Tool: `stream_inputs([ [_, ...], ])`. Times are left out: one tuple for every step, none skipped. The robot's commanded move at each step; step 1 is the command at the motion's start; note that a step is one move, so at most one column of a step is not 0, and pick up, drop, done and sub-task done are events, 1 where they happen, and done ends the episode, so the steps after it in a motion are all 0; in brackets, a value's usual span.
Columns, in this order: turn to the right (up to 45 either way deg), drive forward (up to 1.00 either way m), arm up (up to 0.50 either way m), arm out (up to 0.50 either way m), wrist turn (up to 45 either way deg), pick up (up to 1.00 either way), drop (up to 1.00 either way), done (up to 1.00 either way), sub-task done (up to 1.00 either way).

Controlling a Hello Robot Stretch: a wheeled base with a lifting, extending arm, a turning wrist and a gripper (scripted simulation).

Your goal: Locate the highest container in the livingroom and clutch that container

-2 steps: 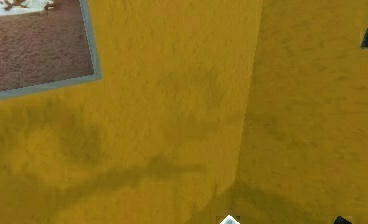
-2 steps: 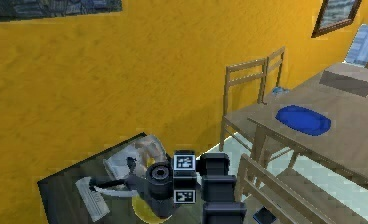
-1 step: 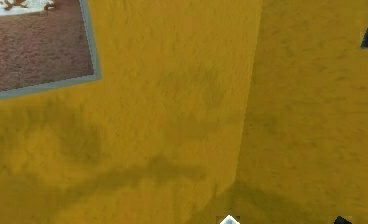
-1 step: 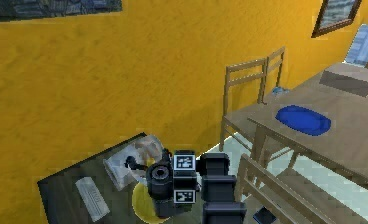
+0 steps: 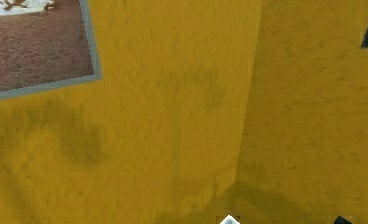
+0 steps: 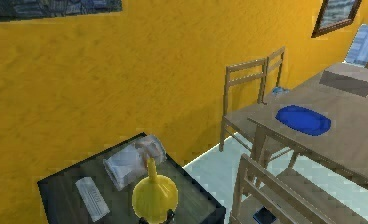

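End effector state cannot be told. Yellow vase (image 6: pixel 152 193) sighted lower left on the dark desk (image 6: pixel 58 198); grasp judged not yet made.

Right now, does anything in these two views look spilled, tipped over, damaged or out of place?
Nothing stands out. The round blue plate lies flat on the light wooden dining table, the slatted wooden chairs stand upright beside it, and the yellow narrow-necked vessel stands upright on the dark square side table.
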Motion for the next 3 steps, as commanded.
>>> stream_inputs([
  [0.0, 0.0, 0.0, 0.0, 0.0, 1.0, 0.0, 0.0, 0.0],
  [0.0, 0.0, 0.1, 0.0, 0.0, 0.0, 0.0, 0.0, 0.0],
  [0.0, 0.0, 0.0, 0.0, 0.0, 0.0, 0.0, 1.0, 0.0],
])
